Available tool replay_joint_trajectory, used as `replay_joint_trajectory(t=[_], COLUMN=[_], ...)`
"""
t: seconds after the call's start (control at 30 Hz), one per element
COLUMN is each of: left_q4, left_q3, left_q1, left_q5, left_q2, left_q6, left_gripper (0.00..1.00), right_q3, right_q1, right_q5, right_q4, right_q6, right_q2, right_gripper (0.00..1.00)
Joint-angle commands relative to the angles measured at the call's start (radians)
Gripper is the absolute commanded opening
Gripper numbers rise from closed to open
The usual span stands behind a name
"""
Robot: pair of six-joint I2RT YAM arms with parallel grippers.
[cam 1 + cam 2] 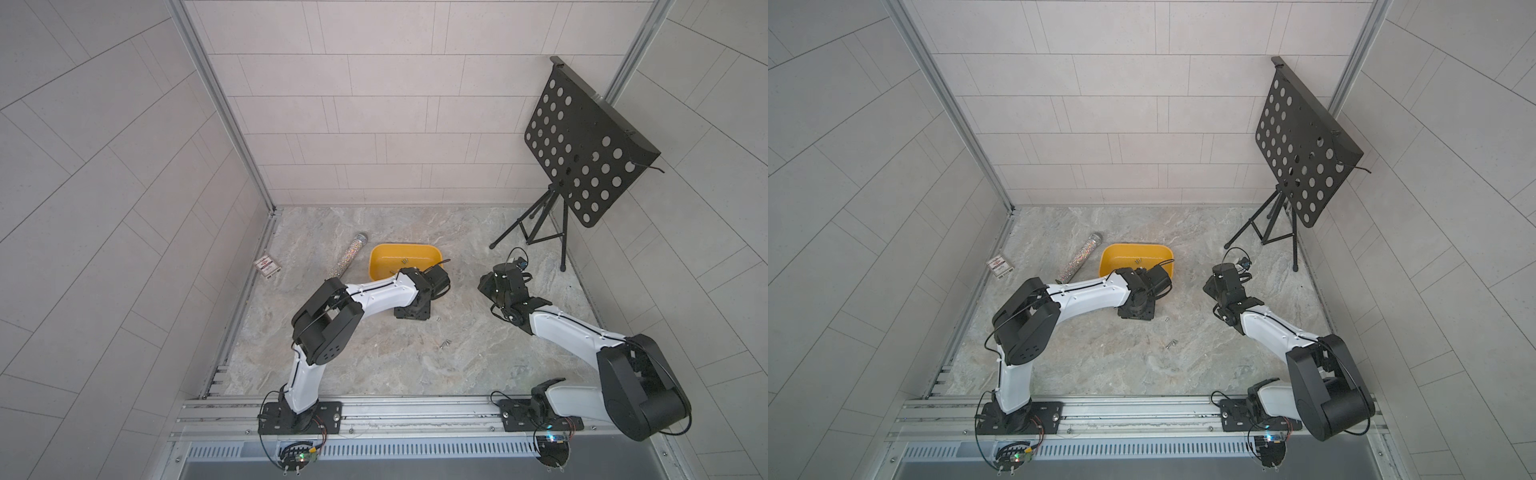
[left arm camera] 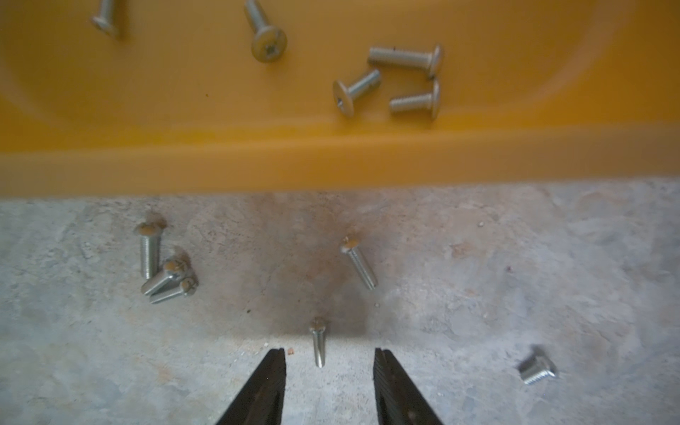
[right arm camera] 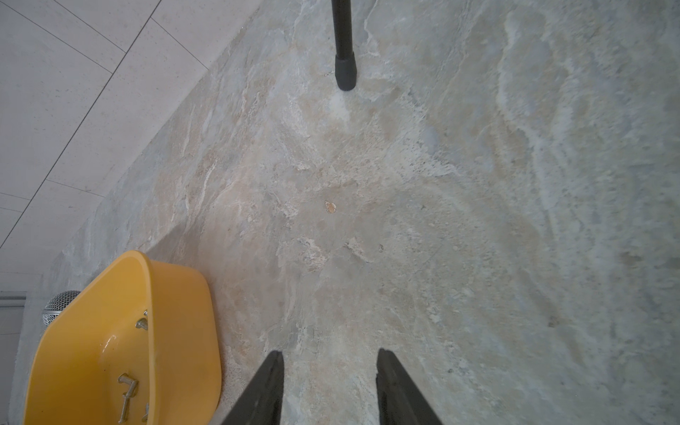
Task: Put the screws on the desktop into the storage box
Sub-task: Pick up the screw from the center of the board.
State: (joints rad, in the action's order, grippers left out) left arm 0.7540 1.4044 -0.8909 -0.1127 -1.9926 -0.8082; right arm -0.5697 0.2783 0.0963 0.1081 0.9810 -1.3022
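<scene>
The yellow storage box [image 1: 380, 251] [image 1: 1111, 253] stands at the back middle of the marble desktop [image 1: 374, 365], with several screws [image 2: 404, 59] lying inside it. In the left wrist view its near rim [image 2: 331, 162] runs across, and loose screws lie on the desktop in front of it: a small cluster [image 2: 162, 272], one alone [image 2: 358, 263] and one off to the side [image 2: 537, 369]. My left gripper [image 2: 330, 355] is open and low over the desktop, and the shaft end of one screw [image 2: 318, 344] reaches between its fingertips. My right gripper [image 3: 330, 355] is open and empty, beside the box [image 3: 176, 294].
More screws [image 1: 444, 343] [image 1: 1166, 319] lie nearer the front of the desktop. A glittery tube [image 1: 347, 259] and a red-and-white card box [image 1: 267, 268] lie left of the storage box. A black music stand [image 1: 582, 145] stands at the back right, one foot [image 3: 346, 73] ahead of the right gripper.
</scene>
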Motion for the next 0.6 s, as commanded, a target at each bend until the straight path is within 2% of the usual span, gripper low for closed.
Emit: replay_joint_trajectory(t=[0.0,0.3,0.57], left_q4=[0.014,0.012,0.008], left_q3=[0.021,-0.007,-0.025], left_q1=[-0.006,-0.002,0.006], left_q5=[-0.002,-0.001,0.013], left_q2=[-0.021,-0.024,-0.029], left_q6=[0.014,0.011,0.01], left_gripper=[0.43,0.35,0.32], right_q3=[0.005,0.002,0.002], right_q1=[-0.007,-0.007,-0.008], right_q5=[-0.003,-0.018,-0.019], right_q4=[0.008,0.016,0.019], right_q6=[0.004,0.007,0.007], right_q2=[-0.01,-0.031,-0.037], right_gripper=[0.46,0.46,0.46])
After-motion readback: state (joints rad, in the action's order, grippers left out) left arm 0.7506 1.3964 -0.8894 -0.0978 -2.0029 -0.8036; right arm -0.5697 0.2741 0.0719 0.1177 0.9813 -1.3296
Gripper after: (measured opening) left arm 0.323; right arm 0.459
